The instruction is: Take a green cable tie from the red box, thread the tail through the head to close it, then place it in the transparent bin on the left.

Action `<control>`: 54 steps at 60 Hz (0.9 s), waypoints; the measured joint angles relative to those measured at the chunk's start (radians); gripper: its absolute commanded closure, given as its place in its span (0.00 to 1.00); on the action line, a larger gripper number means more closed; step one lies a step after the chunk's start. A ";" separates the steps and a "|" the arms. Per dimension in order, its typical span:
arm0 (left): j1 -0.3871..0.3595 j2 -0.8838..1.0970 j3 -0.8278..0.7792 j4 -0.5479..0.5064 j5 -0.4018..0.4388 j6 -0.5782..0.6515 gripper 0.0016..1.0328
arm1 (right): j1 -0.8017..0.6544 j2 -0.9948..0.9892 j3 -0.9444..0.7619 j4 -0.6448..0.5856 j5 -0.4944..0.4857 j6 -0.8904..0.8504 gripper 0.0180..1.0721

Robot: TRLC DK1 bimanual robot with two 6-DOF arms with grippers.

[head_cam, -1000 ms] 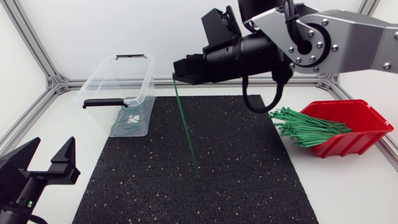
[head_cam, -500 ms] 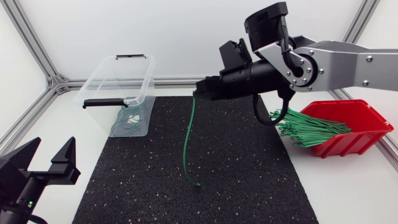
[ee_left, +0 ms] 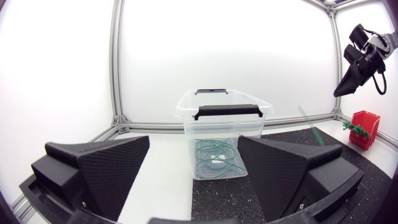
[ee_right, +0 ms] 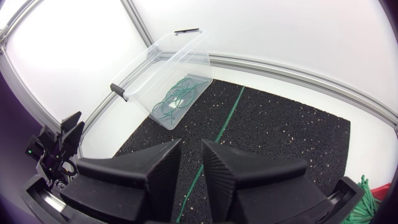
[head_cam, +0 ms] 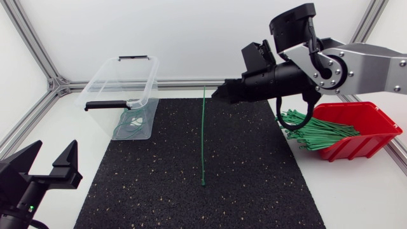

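Our right gripper (head_cam: 218, 93), matte black with two broad wedge fingers (ee_right: 146, 171), hangs above the far edge of the speckled black rubber mat (head_cam: 254, 184). Its silver-grey arm comes in over the red plastic box (head_cam: 372, 117). In its own wrist view those fingers are parted by only a narrow slit, with nothing clamped between them. The clear plastic bin with black handles (head_cam: 105, 79) stands at the mat's far left corner, with a few closed green loops (head_cam: 129, 125) on its floor. The long thin green cable tie (head_cam: 203, 137) is free of the claw. In the head view it runs as a straight line along the middle of the mat, its thicker end on the mat toward the near side and its far end close beside the right fingertips yet apart from them. We cannot tell whether it lies flat or leans in the air; in the left wrist view it is a blurred, slanting green streak between the bin and the red box. A bundle of loose green ties (head_cam: 315, 130) spills from the red box's front toward the mat. Our left gripper (head_cam: 52, 152) sits at the near left corner of the white table (head_cam: 63, 127), fingers spread wide and holding nothing.
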 measured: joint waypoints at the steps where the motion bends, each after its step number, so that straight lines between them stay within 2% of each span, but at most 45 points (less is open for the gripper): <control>1: 0.000 0.000 0.000 0.000 0.000 0.000 0.04 | 0.000 -0.003 0.000 -0.003 0.000 -0.006 0.53; 5: 0.000 0.000 0.000 0.000 0.000 0.000 0.04 | 0.000 -0.010 -0.003 -0.021 0.002 -0.026 0.45; 20: 0.000 0.000 0.000 0.000 0.000 0.000 0.04 | 0.011 -0.052 -0.029 -0.104 0.043 -0.175 0.41; 30: 0.000 0.000 0.000 0.000 0.001 0.000 0.04 | 0.038 -0.101 -0.029 -0.172 0.049 -0.357 0.30; 45: 0.000 0.000 0.000 -0.002 0.012 0.000 0.04 | 0.051 -0.114 0.012 -0.304 0.092 -0.630 0.30; 54: 0.000 0.000 0.000 -0.002 0.014 0.000 0.04 | 0.078 -0.080 0.047 -0.333 0.111 -0.800 0.30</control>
